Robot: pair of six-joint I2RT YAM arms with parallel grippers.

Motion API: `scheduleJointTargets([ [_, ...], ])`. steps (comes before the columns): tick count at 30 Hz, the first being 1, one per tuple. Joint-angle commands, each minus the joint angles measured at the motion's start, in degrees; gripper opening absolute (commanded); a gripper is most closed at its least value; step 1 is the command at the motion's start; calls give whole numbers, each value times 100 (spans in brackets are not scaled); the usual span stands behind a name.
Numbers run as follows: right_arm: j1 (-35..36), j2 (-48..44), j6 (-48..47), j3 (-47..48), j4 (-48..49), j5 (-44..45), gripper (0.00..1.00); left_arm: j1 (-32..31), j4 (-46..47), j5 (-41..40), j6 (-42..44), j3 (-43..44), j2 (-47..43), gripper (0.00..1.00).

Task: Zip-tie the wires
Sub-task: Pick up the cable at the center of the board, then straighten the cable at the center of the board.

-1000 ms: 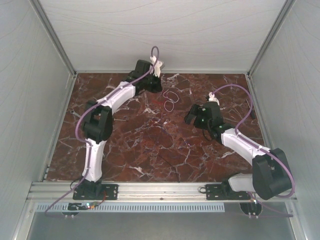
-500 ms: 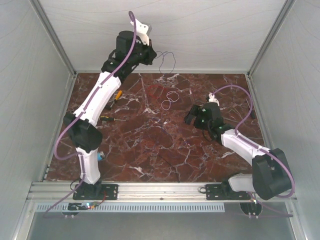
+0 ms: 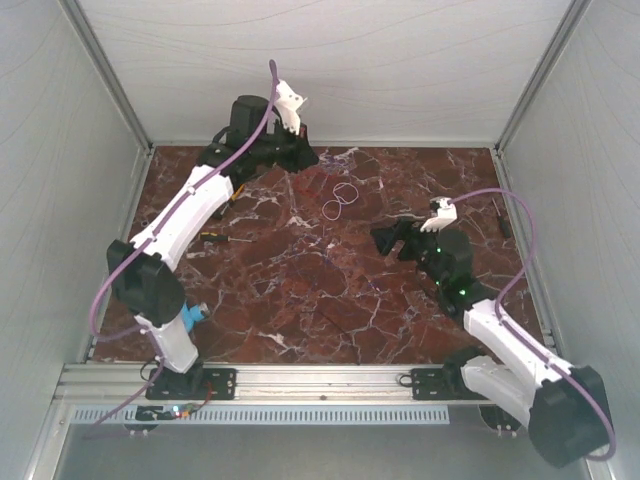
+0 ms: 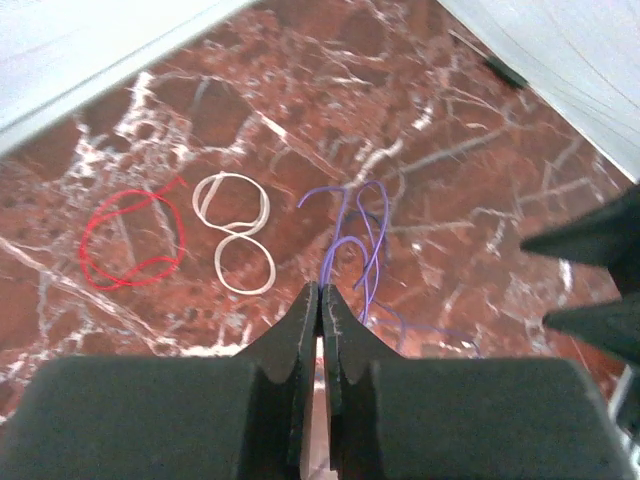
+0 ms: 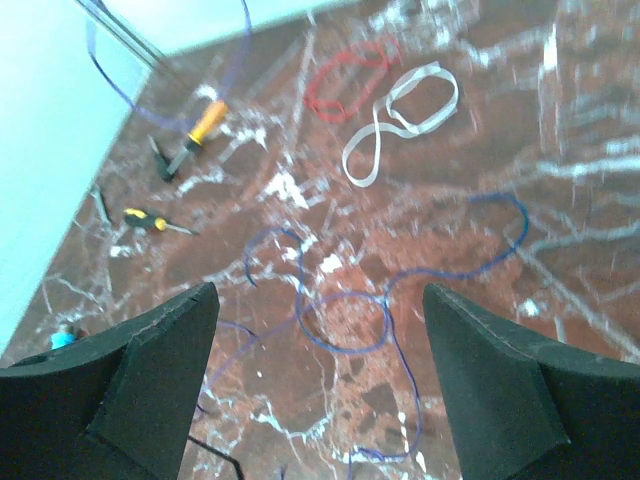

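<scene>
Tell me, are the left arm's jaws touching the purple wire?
Touching. The left wrist view shows the left gripper with its jaws shut and the purple wire running right into their tips.

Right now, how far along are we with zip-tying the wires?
Done: nothing yet. The red loop and white loop lie apart on the table, unbundled, with no tie around them. In hand: the left gripper is shut with purple strands pinched at its tips. The right gripper hangs open, empty, over a blue-purple strand. Left: gather them all and cinch a tie.
</scene>
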Motion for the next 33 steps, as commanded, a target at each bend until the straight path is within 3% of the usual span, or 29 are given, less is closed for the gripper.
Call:
scheduleJointTargets([
  [1,-27,-729,-493,-87,941,-39,81,-196,-76,759,185,-459,-890,0],
  [7,0,-1079,-984,335,754,-890,81,-407,-98,842,-121,-1586,-1966,0],
  [17,451,-495,-1570,1188,119,-2223,77,-577,-309,918,-354,-2247,-2885,0],
  [25,1398,-37,-2202,1727,-244,-1270,75,-627,-376,884,-349,-2376,-3024,0],
  [33,1506,221,-2350,1889,-497,-408,67,-644,-365,825,-334,-2389,-3112,0],
])
